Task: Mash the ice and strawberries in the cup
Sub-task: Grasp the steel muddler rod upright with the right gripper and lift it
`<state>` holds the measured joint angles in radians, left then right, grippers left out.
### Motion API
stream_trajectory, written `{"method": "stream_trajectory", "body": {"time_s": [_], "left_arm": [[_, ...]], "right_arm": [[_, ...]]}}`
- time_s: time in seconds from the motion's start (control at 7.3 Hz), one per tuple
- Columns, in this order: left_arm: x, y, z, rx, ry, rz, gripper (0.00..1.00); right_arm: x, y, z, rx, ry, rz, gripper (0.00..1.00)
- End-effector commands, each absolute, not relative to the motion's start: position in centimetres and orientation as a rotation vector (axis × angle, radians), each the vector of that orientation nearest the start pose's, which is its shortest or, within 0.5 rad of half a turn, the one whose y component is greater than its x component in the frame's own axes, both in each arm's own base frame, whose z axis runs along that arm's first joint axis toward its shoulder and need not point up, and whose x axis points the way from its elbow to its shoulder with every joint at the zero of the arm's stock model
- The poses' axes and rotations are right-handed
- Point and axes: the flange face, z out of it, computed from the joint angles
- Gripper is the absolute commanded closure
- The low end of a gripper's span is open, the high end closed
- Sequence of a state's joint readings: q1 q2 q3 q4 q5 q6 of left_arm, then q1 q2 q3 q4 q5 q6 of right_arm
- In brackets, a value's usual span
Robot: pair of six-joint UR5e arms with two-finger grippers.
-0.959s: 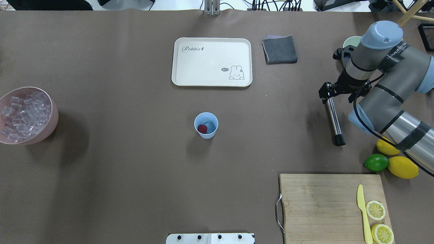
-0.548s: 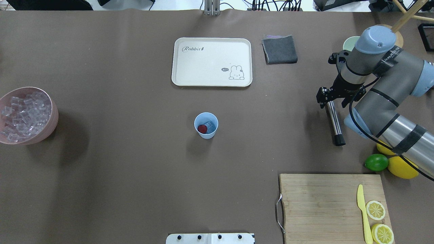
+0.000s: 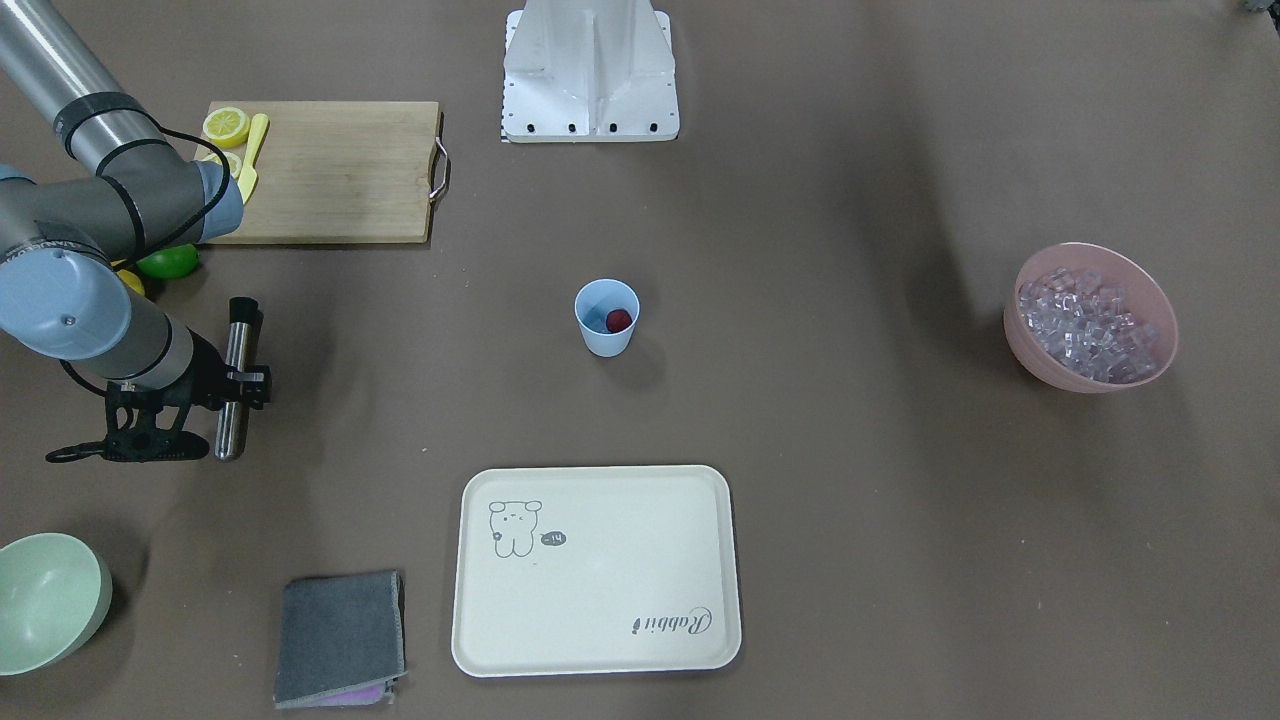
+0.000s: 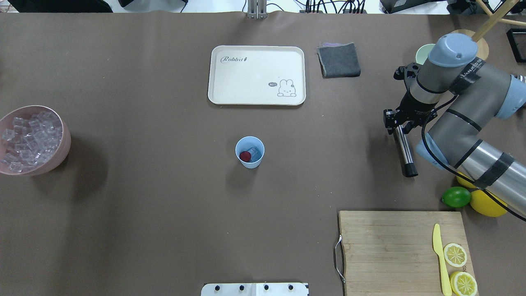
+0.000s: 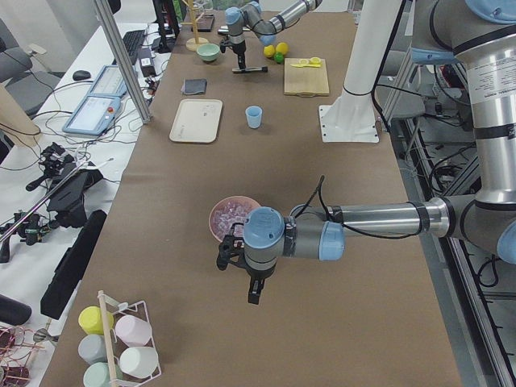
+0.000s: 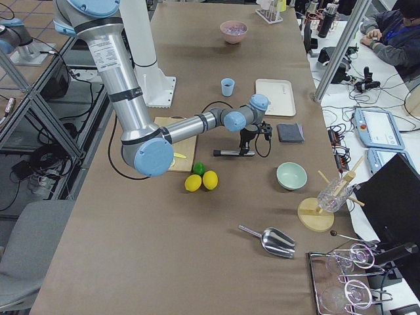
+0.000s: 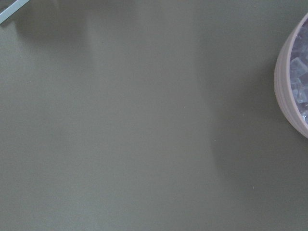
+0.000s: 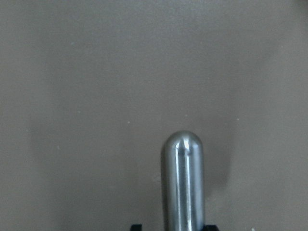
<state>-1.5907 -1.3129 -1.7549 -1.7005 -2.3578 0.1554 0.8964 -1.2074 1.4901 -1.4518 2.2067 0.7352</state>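
- cup (image 4: 249, 152) stands upright at mid-frame on the tabletop (image 4: 164, 205), with a strawberry (image 4: 245, 156) beside ice (image 4: 255, 153) inside it.
- right gripper (image 4: 396, 125), at the frame's right, has its jaws parted astride the upper end of a steel rod (image 4: 404, 150) lying flat; the wrist view shows a gap on one side.
- left gripper (image 5: 255, 292) hangs near the pink bowl (image 5: 234, 216) of ice cubes; whether its jaws are parted i cannot tell.

Cream tray (image 4: 257, 74), grey cloth (image 4: 339, 60); wooden board (image 4: 386, 250), green lime (image 4: 456, 197)

Right pincer (image 4: 397, 122) low, jaws apart, left pincer (image 5: 253, 292) pointing down
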Motion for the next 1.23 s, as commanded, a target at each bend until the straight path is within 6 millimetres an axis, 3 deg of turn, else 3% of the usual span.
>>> {"method": "stream_trajectory", "body": {"time_s": [0.0,0.68,0.96,1.1], "left_arm": [[-7.0,-38.4,66.7,0.122,0.781,0.151,0.02],[-7.0,-38.5,66.7,0.130,0.779,0.155,0.02],[-7.0,-38.5,66.7,0.133,0.779,0.154,0.02],[-7.0,-38.5,66.7,0.133,0.779,0.154,0.02]], "right_arm": [[-34.7,-55.4,48.9,-0.113,-0.730,-0.083,0.45],[-35.2,-55.2,50.1,-0.128,-0.715,-0.090,0.51],[-35.3,-55.1,49.5,-0.119,-0.724,-0.096,1.00],[-35.4,-55.2,48.6,-0.109,-0.736,-0.102,1.00]]}}
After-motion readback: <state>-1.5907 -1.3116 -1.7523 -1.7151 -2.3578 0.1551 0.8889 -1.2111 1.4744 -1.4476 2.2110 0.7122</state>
